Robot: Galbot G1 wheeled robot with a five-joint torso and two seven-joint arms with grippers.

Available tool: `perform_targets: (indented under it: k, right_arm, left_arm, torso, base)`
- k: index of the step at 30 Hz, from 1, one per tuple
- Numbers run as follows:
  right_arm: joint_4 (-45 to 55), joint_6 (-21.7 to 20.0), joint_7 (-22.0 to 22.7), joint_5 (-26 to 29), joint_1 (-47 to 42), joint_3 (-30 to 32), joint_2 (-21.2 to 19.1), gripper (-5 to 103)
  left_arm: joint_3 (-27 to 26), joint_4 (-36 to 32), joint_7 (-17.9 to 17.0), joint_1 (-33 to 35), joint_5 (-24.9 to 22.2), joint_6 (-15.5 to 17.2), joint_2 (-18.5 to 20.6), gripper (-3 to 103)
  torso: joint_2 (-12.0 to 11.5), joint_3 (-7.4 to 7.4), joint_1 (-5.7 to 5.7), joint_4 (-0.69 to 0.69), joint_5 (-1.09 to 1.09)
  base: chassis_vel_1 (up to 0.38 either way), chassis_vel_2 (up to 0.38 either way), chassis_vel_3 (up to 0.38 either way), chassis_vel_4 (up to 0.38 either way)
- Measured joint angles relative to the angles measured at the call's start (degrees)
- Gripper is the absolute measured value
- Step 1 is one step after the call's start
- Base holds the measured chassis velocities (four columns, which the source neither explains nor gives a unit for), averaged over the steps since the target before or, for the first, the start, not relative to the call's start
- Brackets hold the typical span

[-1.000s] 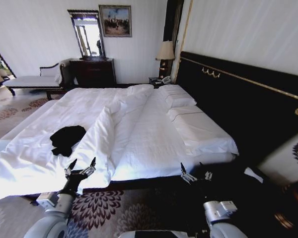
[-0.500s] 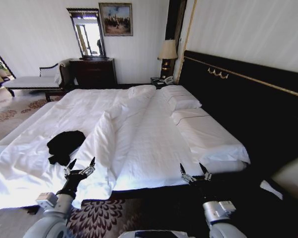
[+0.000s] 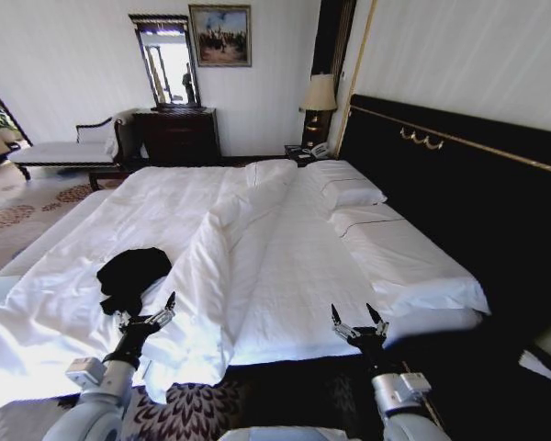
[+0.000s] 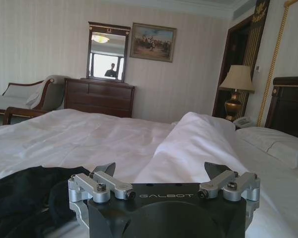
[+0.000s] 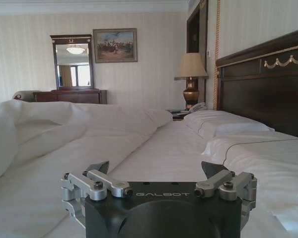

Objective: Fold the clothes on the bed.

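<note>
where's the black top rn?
In the head view the black top lies bunched on the white duvet on the robot's left side of the bed, just beyond the open left gripper.

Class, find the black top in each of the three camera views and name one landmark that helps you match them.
Head view: the black top lies crumpled on the white duvet, just beyond the left gripper.
Left wrist view: the top sits low in the picture, beside the open fingers.
Right wrist view: not in it.
Shared landmark: the mirror on the far wall.
</note>
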Motion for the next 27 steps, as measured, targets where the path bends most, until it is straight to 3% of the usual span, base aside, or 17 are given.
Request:
perform_targets:
  k: [16, 27]
  right_arm:
    - [0.0, 0.0, 0.4, -0.2, -0.1, -0.1, 0.1, 100]
    - [0.1, 0.1, 0.4, -0.4, -0.5, -0.1, 0.0, 100]
  left_arm:
    - [-0.1, 0.3, 0.0, 0.2, -0.1, -0.3, -0.3, 100]
    - [0.2, 0.7, 0.1, 0.4, 0.0, -0.6, -0.8, 100]
  torso:
    - [0.0, 0.00, 0.00, 0.01, 0.00]
    - [0.0, 0.00, 0.00, 0.00, 0.00]
  base:
    - [0.138, 0.224, -0.123, -0.219]
    - [0.214, 0.285, -0.223, -0.299]
